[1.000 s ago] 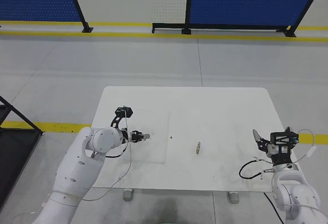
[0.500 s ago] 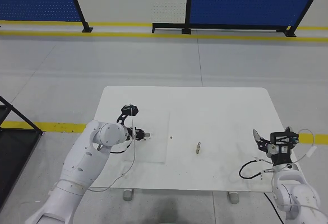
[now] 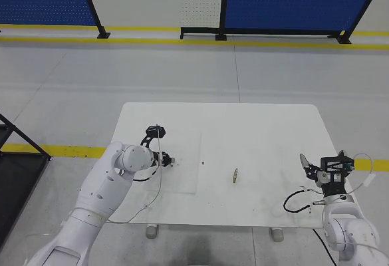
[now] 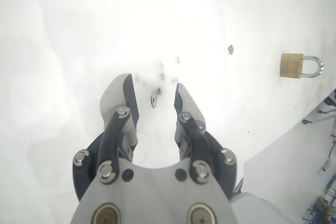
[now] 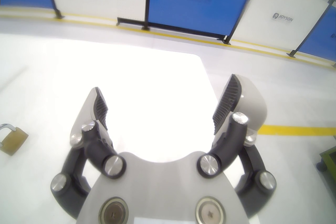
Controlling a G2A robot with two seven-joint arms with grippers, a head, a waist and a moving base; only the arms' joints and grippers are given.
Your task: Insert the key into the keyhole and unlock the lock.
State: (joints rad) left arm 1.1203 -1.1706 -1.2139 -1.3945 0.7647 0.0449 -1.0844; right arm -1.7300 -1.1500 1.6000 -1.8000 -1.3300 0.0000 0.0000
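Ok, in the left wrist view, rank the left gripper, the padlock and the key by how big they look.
1. left gripper, largest, but closest to the camera
2. padlock
3. key, smallest

One brass padlock lies on the one white counter. There is one small key, seen in the left wrist view. Near it are one brown speck and a cluster of dark flecks too small to count. There are two claws, the left claw and the right claw. Each has two fingers, so four fingers in all. Behind the counter, the top view shows two blue partition panels and one white perforated panel. One black rack stands at the side.
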